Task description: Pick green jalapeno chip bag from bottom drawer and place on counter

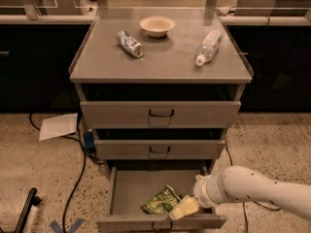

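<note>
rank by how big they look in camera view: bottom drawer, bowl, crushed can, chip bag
1. bottom drawer
2. bowl and green jalapeno chip bag: alike; tool in the drawer overlaps bag's edge
3. crushed can

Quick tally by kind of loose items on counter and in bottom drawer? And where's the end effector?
green jalapeno chip bag: 1
can: 1
bowl: 1
bottle: 1
Total: 4
end effector: in the bottom drawer, beside the bag
</note>
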Available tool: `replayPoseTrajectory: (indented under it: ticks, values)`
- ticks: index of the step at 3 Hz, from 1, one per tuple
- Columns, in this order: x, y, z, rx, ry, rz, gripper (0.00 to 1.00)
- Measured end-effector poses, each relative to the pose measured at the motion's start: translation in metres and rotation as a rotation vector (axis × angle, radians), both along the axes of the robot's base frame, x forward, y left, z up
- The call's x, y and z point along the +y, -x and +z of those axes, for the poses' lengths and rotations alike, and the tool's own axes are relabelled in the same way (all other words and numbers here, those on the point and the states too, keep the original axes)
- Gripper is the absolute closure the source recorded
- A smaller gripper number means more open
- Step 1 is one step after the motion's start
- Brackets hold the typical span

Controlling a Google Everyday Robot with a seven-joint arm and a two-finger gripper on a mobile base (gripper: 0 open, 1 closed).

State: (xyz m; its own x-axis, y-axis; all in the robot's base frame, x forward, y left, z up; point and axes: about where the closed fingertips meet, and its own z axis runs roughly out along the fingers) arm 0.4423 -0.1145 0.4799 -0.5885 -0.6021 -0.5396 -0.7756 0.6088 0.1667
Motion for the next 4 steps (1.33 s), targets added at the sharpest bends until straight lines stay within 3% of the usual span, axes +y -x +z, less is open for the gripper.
replayPoseTrajectory:
  ticks: [1, 2, 4]
  values:
    - [-0.016, -0.026, -0.055, -0.041, -0.018, -0.094, 0.0]
    - [-0.014, -0.055, -0.112, -0.046, -0.057, -0.128, 0.0]
    - [0.018, -0.113, -0.193, 0.005, -0.164, -0.144, 0.0]
